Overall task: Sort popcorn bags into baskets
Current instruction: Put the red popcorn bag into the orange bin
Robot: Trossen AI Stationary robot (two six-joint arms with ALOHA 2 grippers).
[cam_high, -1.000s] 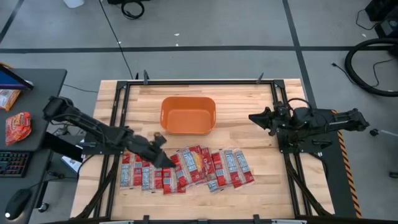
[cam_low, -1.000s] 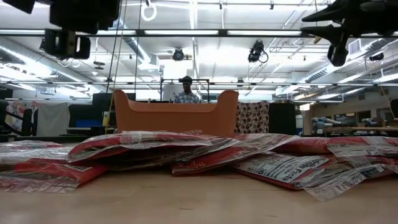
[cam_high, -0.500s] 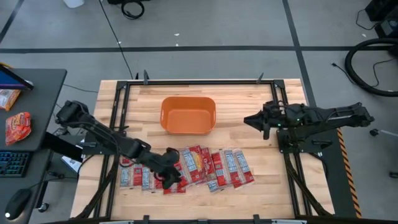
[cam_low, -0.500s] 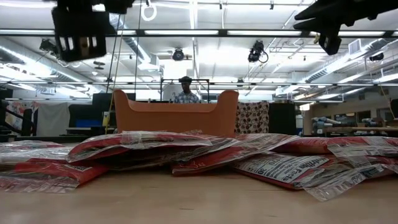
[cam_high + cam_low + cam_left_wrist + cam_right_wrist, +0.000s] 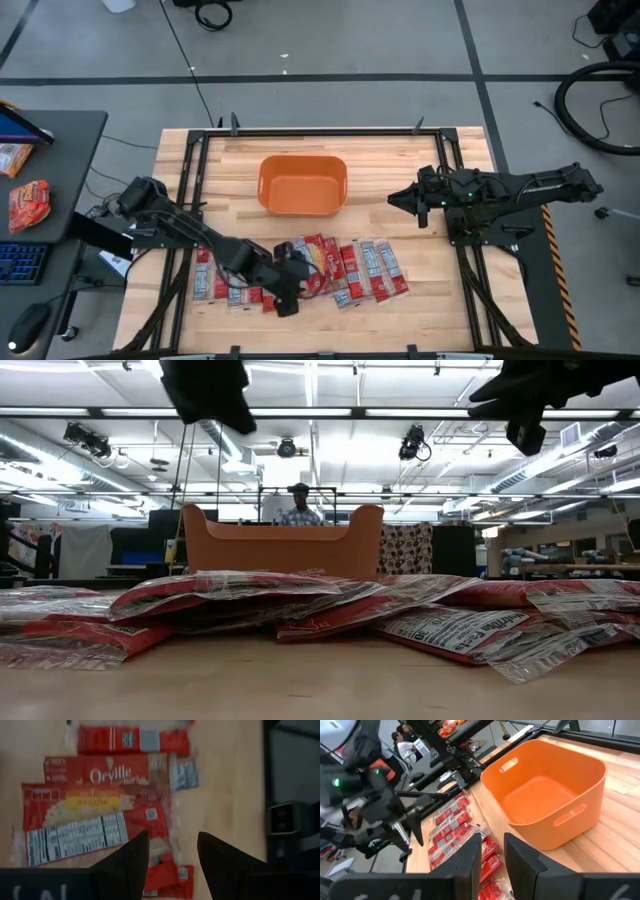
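Note:
Several red popcorn bags with white-grey labels lie flat in an overlapping row along the table's near part; the low view shows them as a heap. The orange tub stands behind them, with nothing inside it in the right wrist view. My left gripper hovers open over the left part of the row, fingers pointing down at the bags. My right gripper hangs open in the air to the right of the tub, facing it.
Black frame rails run along the table's left and right sides. A larger orange-red crinkled packet lies on the side desk to the left, off the table. Bare wood shows right of the tub. A person stands far behind the table.
My left gripper has swung toward the table's near edge and to the right, still over the bags. My right gripper has drifted a little left toward the tub. The bags and tub have stayed put.

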